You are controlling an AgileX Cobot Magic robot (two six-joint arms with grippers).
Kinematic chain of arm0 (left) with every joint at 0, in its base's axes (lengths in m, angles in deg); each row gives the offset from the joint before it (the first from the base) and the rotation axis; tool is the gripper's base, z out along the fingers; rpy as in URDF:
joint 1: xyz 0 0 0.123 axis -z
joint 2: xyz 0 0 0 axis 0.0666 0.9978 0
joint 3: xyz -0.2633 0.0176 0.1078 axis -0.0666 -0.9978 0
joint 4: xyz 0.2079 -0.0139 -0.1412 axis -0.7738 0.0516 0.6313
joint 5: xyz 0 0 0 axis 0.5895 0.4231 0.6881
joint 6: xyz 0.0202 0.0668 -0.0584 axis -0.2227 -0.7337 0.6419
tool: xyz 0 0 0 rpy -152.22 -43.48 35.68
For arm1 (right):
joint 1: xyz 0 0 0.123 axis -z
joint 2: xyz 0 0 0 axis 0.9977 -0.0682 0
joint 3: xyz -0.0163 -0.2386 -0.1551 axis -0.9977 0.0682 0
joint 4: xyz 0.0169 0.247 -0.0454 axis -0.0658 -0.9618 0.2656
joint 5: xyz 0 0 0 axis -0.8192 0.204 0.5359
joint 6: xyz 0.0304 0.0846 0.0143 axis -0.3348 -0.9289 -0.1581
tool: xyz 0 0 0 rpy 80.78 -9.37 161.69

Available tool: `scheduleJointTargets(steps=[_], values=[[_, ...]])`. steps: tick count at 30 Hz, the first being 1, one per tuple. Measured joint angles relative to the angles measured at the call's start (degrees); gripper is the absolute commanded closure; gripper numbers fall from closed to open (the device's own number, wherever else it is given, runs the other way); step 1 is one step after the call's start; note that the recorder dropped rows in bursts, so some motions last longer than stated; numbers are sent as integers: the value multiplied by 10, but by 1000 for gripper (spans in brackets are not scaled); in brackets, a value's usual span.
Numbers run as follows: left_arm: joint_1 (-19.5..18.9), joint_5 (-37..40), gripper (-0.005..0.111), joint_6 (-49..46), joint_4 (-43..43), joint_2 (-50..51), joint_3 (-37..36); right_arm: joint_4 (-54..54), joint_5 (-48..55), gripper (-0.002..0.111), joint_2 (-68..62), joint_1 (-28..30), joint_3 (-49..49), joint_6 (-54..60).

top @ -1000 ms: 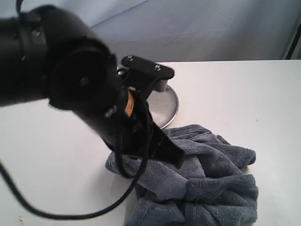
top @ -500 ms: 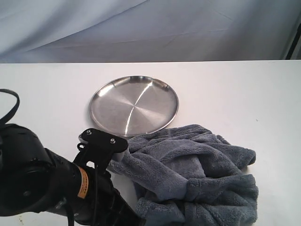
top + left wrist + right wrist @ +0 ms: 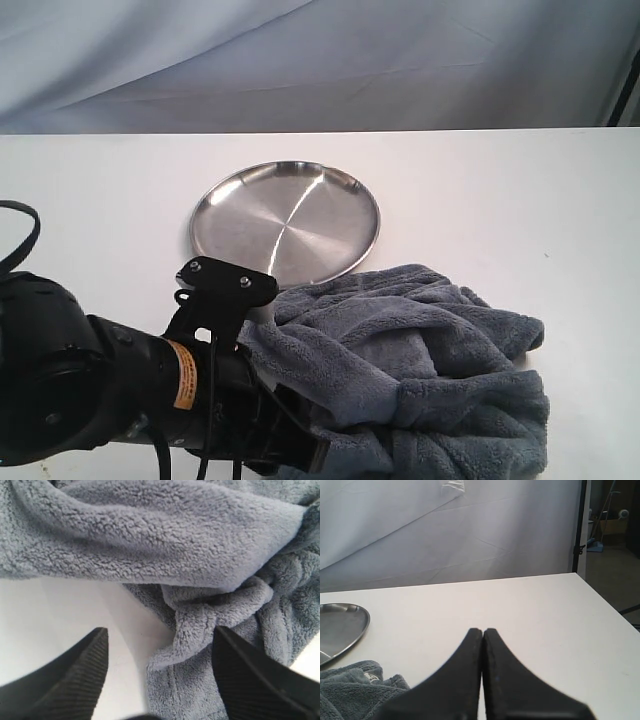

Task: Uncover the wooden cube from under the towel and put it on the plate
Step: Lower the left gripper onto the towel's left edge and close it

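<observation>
The blue-grey towel (image 3: pixel 420 370) lies crumpled on the white table, in front of the steel plate (image 3: pixel 285 222). The wooden cube is hidden. My left arm reaches in low from the front left. Its gripper (image 3: pixel 160 645) is open just above the towel's (image 3: pixel 165 545) near-left edge, one finger (image 3: pixel 80 675) over bare table and the other over the plush, a fold hanging between them untouched. In the exterior view the left gripper's jaws show against the towel. My right gripper (image 3: pixel 483 632) is shut on nothing, over bare table to the right of the plate (image 3: pixel 340 625) and towel (image 3: pixel 355 687).
The white table (image 3: pixel 500 210) ends at a grey backdrop sheet behind. In the right wrist view a dark stand (image 3: pixel 581 525) and room clutter show past the table's right edge. A black cable (image 3: pixel 20 235) loops at the left.
The left arm, which a second ago stood over the plate and towel, swung down to the front left, then crept right toward the towel's edge. The towel and plate have not moved.
</observation>
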Motion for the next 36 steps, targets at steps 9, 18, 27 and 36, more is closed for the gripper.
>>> scheduleJointTargets(steps=[9,18,27,36], values=[[0,-2,45,-1,0,0,0,0,0,105,0,0,0,0],[0,-12,45,-1,0,0,0,0,0,105,0,0,0,0],[0,-14,45,-1,0,46,0,0,0,105,0,0,0,0],[0,-52,45,-4,37,96,0,0,0,105,0,0,0,0]])
